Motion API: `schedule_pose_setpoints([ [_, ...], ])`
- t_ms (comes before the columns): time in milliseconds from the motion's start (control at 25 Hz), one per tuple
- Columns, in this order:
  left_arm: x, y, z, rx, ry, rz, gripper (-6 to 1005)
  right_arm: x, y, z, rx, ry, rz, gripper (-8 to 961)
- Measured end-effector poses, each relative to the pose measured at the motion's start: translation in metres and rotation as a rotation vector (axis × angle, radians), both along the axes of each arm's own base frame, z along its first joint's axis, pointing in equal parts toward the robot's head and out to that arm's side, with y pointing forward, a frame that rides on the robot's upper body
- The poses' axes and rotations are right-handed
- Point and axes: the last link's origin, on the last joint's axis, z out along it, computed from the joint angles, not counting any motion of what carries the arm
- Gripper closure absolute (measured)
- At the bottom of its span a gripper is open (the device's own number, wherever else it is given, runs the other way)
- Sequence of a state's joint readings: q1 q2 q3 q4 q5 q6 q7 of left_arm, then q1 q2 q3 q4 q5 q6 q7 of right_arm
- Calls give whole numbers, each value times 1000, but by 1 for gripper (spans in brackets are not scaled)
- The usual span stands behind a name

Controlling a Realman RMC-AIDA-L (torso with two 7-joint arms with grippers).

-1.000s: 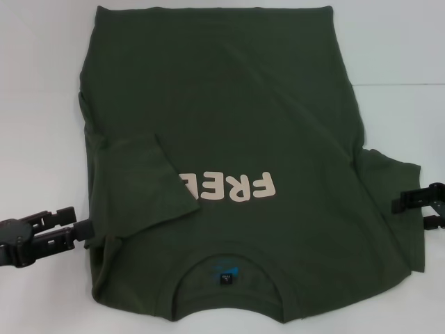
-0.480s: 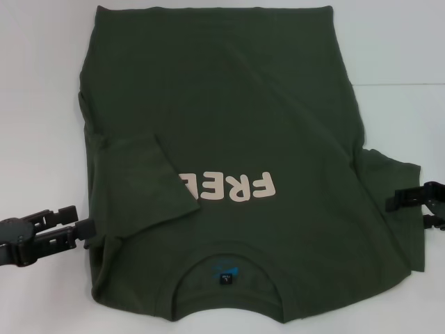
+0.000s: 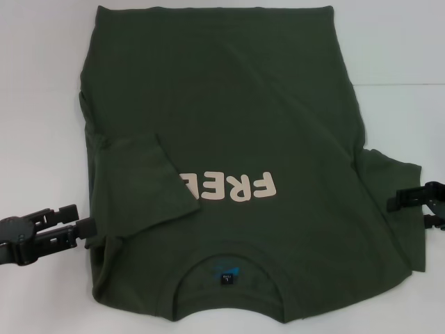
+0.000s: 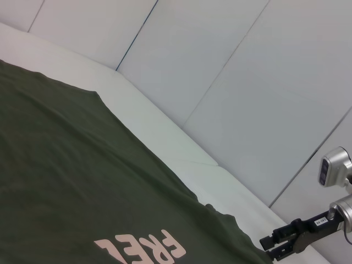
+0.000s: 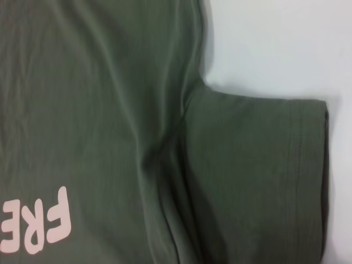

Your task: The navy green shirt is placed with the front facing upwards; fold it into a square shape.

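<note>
White table (image 3: pixel 42 104) surface carries the navy green shirt (image 3: pixel 236 125), laid flat and front up, collar (image 3: pixel 226 254) at the near edge and hem at the far edge. The left sleeve (image 3: pixel 142 184) is already folded inward and covers the end of the "FREE!" lettering (image 3: pixel 233 186). The right sleeve (image 5: pixel 258 176) lies spread out flat on the table.

Left gripper (image 3: pixel 85 229) hovers at the shirt's near-left edge, jaws narrowly parted, with no cloth seen between them. Right gripper (image 3: pixel 398 202) hovers at the outer hem of the right sleeve; jaws appear parted and hold nothing visible.

Judgement: the step in hand is folding the right sleeve inward. To do it well, the right gripper should pinch the sleeve hem (image 5: pixel 322 181) squarely, lift only slightly and carry it leftward to mirror the left fold, keeping the crease parallel to the shirt's side seam.

Edges and room: bare table lies open on the left and right sides. The collar edge lies at the near limit of the head view, leaving little margin there.
</note>
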State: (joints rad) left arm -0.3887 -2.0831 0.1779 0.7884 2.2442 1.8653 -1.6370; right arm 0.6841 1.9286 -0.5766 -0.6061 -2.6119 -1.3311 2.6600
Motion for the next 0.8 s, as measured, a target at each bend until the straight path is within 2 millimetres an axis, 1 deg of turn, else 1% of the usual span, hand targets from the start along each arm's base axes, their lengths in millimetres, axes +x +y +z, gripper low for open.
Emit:
schedule_pose_setpoints([
  [240,0,0,0,0,0,-1,191,1,0,0,1,-1,-1,75],
  [560,1,1,0,0,0,-4,192,-2,-2,-6,20,57,-2,76],
  [800,1,1,0,0,0,-5,192,0,-2,-6,27,62,-8,77],
])
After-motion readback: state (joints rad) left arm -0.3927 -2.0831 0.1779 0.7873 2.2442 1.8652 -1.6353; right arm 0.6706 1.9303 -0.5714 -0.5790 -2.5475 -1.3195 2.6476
